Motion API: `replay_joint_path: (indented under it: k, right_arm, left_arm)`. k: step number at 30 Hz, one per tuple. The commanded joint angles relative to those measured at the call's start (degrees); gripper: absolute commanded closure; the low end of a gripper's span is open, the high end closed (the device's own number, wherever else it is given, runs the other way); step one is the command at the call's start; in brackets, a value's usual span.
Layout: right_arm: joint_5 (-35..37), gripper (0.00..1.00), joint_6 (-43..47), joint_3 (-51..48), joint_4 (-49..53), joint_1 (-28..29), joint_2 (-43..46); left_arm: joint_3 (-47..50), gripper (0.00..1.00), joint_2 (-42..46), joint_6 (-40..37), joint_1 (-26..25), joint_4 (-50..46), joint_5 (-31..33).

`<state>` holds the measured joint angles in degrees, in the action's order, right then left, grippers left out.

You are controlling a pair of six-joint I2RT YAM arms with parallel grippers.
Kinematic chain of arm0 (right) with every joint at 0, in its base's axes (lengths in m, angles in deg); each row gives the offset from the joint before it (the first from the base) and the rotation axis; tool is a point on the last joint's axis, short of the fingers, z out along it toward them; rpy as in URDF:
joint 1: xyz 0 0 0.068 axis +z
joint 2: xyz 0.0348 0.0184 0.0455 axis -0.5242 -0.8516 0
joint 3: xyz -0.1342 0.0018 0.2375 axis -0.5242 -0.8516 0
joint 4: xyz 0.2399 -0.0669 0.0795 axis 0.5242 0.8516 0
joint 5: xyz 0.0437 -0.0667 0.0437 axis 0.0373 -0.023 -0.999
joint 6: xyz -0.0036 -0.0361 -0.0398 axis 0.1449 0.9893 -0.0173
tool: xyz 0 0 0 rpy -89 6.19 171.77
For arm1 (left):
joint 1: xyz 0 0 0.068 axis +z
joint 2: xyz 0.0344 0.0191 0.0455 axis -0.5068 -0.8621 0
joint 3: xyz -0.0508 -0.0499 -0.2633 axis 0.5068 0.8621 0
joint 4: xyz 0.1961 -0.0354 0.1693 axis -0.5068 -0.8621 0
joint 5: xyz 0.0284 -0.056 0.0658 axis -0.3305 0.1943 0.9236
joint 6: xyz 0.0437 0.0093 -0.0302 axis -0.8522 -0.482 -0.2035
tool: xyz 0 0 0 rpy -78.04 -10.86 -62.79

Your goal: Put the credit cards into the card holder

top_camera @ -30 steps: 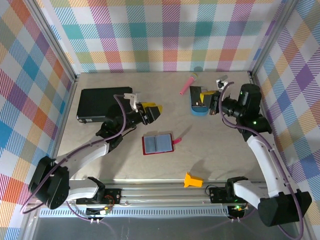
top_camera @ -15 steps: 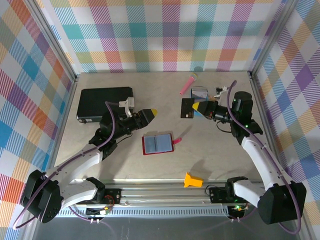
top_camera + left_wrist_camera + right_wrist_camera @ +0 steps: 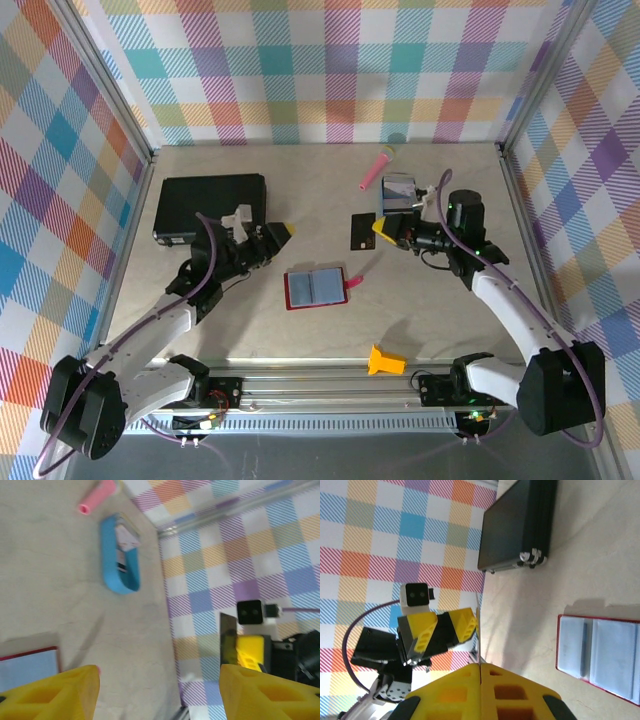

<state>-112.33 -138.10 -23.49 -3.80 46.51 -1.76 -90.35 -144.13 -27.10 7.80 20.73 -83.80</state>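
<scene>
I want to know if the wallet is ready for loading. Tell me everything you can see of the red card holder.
The card holder lies flat and open near the middle of the table. It is a dark-red, rectangular folding wallet. Two grey-blue inner pockets face up, and a red closing tab sticks out from its right side. No card shows in the pockets. Nothing touches it but the table.

One card holder (image 3: 315, 288), one tray (image 3: 107, 550), one case (image 3: 205, 205)

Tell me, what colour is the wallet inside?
Grey-blue, with a dark-red border. The wallet shows best in the right wrist view.
</scene>
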Motion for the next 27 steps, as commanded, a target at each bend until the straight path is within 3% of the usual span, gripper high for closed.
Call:
replay_joint_path:
  k: [1, 5, 10, 13, 27]
  right_arm:
    - [2.41, 1.0, 2.82, -1.94, -0.61, 3.94, -2.65]
    - [7.75, 1.0, 5.07, -4.27, -4.13, 9.83, -5.71]
    - [12.97, 1.0, 7.87, -5.88, -7.77, 15.27, -10.57]
    - [15.26, 1.0, 9.06, -6.73, -10.53, 17.29, -13.24]
    - [20.11, 1.0, 10.5, -7.13, -17.38, 20.26, -23.3]
  left_arm:
    - [2.49, 0.35, 1.61, -3.1, 2.26, -7.83, -3.68]
    - [5.31, 0.35, 0.64, -4.56, 3.67, -6.73, -7.14]
    - [6.63, 0.37, -1.6, -10.2, 3.93, -11.22, -6.39]
    - [8.5, 0.38, -3.21, -11.07, 3.85, -8.92, -7.2]
    - [10.4, 0.39, -17.39, -11.0, 3.67, 7.7, -10.47]
